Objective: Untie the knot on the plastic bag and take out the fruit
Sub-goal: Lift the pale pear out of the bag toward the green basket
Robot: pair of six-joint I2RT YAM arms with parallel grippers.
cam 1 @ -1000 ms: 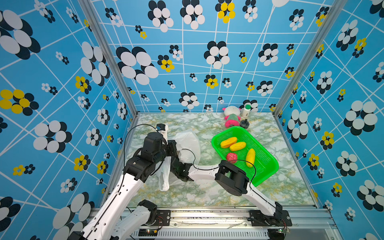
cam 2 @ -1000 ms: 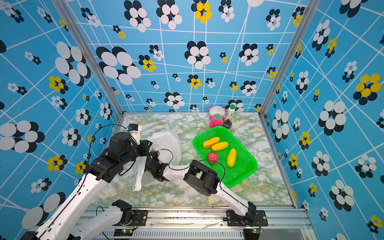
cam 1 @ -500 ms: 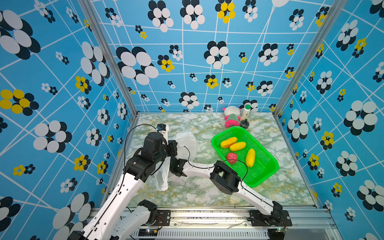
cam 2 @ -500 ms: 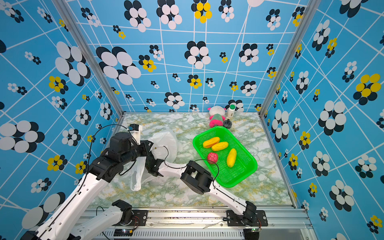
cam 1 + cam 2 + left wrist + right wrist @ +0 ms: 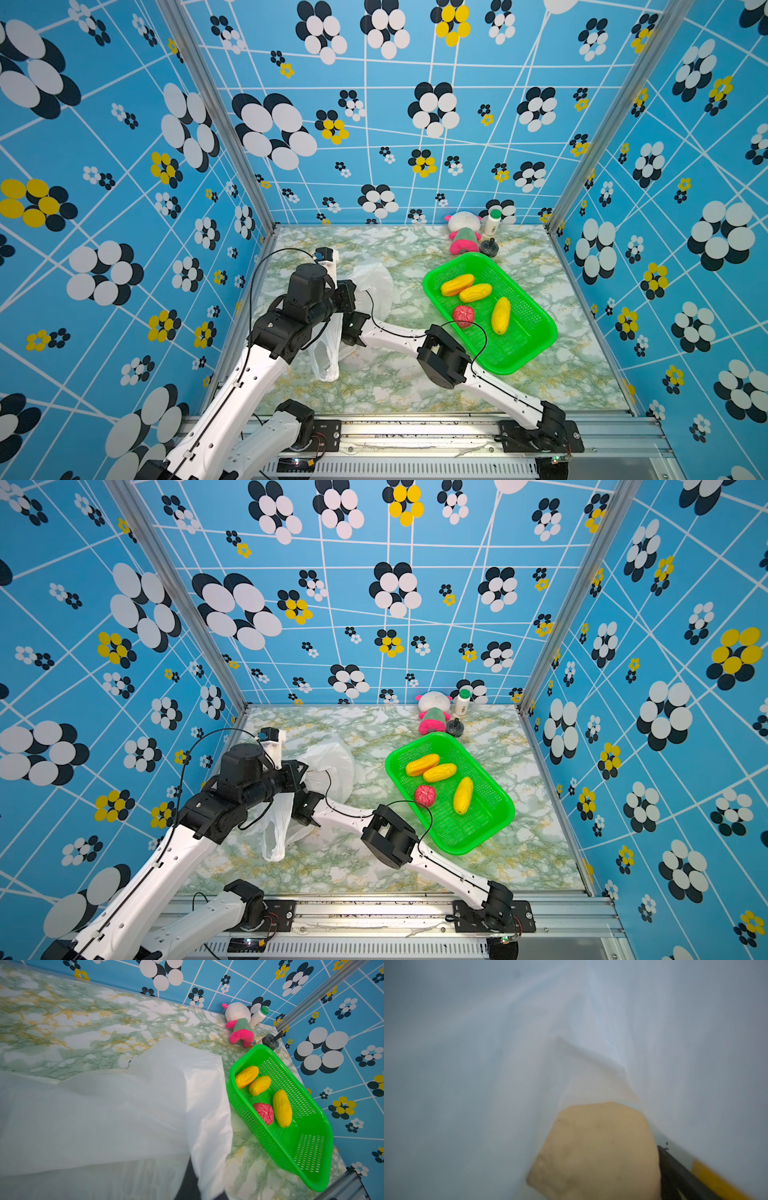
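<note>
Thin translucent white plastic bag is pinched by the left gripper; the right gripper, jaws spread, is pushed inside beside a beige rounded fruit.

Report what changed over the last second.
The right tool pushed leftward, deeper into the plastic bag, its elbow following; its wrist view shows a beige fruit close ahead. No grasp or release visible. Unchanged: the left tool, shut on the bag and holding it up; the four fruits in the green basket; the plush toy.
</note>
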